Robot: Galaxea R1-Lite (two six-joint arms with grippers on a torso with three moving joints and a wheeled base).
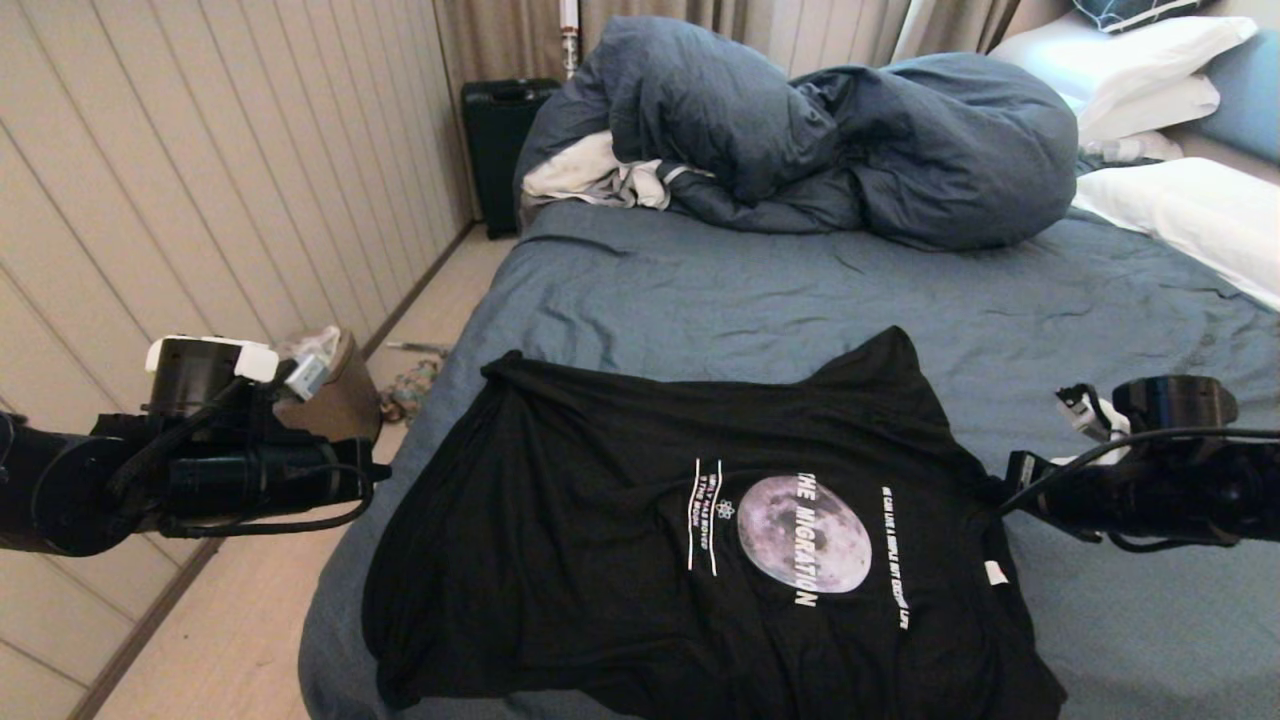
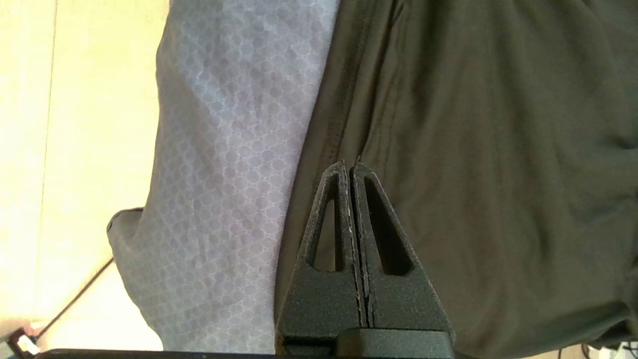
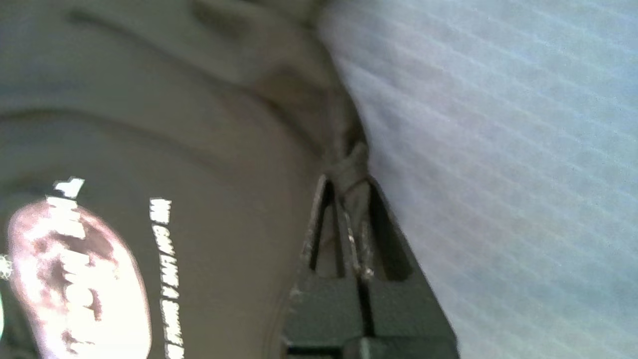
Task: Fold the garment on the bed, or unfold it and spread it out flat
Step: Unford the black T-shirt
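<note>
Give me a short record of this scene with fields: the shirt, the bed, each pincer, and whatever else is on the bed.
garment: black T-shirt, spread print-up on the near part of the bed, moon print and white lettering showing
bed: slate-blue wrinkled sheet
left pincer: shut, at the shirt's left edge, no cloth visibly held
right pincer: shut on the garment, pinching a fold at its right edge
other: dark-blue duvet bunched at the far end; white pillows at far right

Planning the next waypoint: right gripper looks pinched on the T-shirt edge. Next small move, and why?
Probably lift the right gripper slightly and draw it toward the far side of the bed. It is shut on a pinch of the edge beside the moon print; the left gripper is shut, holding nothing.
</note>
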